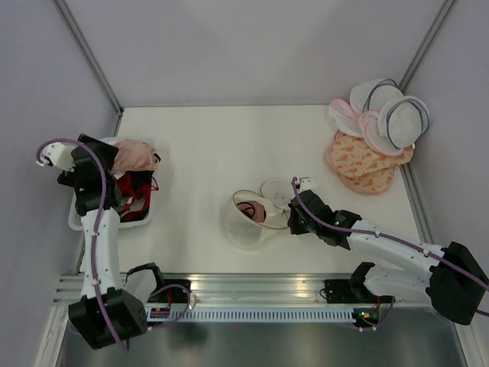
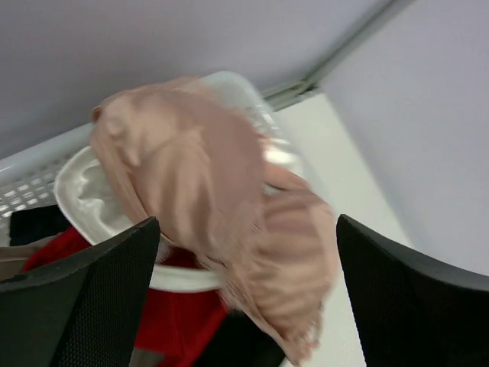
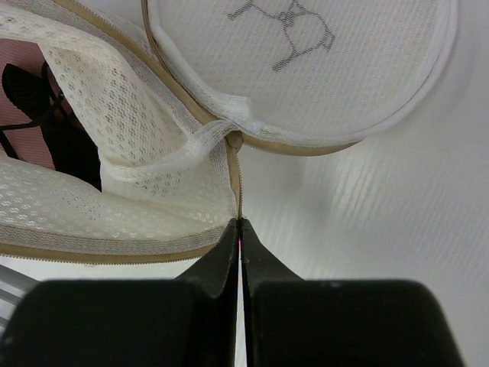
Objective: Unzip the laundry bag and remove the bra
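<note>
The cream mesh laundry bag (image 1: 246, 229) lies open at the table's middle, its round lid with the bra drawing (image 3: 306, 69) flipped back. Inside it shows the pink bra (image 1: 250, 209) with black straps (image 3: 30, 92). My right gripper (image 1: 295, 217) is shut on the bag's zipper (image 3: 239, 191) at the seam, fingertips pinched together. My left gripper (image 1: 116, 164) is open over the white basket (image 1: 75, 220), with a peach-pink bra (image 2: 206, 176) lying between and below its fingers (image 2: 92, 290), not held.
The basket also holds a white bra (image 2: 92, 195) and a red bra (image 2: 176, 313). White domed bags with pink trim (image 1: 390, 107) and pink patterned flat bags (image 1: 367, 162) are piled at the back right. Grey walls close in on both sides.
</note>
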Tool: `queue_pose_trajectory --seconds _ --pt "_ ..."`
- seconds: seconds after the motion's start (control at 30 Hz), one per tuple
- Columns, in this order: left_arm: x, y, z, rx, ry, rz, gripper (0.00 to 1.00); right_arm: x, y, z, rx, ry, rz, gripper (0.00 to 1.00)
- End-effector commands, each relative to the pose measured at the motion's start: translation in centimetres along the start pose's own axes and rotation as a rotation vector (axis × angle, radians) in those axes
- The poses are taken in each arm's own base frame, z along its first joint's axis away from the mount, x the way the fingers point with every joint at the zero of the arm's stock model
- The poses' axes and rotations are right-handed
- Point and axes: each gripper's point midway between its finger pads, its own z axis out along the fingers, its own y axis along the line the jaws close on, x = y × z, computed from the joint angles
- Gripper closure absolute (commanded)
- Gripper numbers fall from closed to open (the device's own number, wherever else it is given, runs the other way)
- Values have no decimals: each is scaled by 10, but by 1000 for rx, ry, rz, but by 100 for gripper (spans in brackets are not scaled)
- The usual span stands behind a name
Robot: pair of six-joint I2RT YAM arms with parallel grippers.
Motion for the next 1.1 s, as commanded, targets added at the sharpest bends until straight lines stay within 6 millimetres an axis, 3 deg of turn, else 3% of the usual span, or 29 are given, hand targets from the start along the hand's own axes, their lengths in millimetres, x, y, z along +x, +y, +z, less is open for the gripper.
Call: queue_pose_trajectory --seconds 0.0,0.03,0.1,0.17,0.2,0.33,0.43,0.67,0.73,0.8,0.83,0.9,0.93,1.07 --pt "-41 -50 -61 303 -23 -120 0 -9 7 -1 -28 -35 2 100" --pt "-44 -62 -88 414 -8 -136 0 -10 7 -1 -26 -34 4 100" --pt "-40 -71 -115 526 34 -163 0 -13 7 -1 -21 -43 8 100" --pt "-26 -85 -158 716 127 -177 0 -17 7 -2 -16 -53 7 100" --pt "-11 -92 -179 820 207 -157 0 -19 7 -4 -14 -60 8 100" --pt "13 -99 -245 1087 343 -98 0 -30 12 -12 -43 -100 0 100" --pt "34 -100 -279 1228 457 -41 0 -38 18 -17 -72 -126 -6 99" --pt "91 -107 -327 1464 668 183 0 -51 42 -20 -161 -118 -48 100" --pt "123 -115 -349 1509 761 274 0 -52 44 -19 -161 -115 -60 100" --pt "150 -121 -367 1513 739 412 0 -56 45 -20 -157 -113 -71 100" --pt "172 -124 -365 1478 752 481 0 -59 45 -21 -150 -120 -75 100" --pt "191 -130 -365 1430 710 569 0 -66 47 -25 -150 -133 -78 100" --pt "211 -132 -359 1385 723 623 0 -67 47 -26 -146 -135 -79 100" --pt "237 -139 -338 1275 669 698 1 -74 48 -33 -147 -148 -86 100"
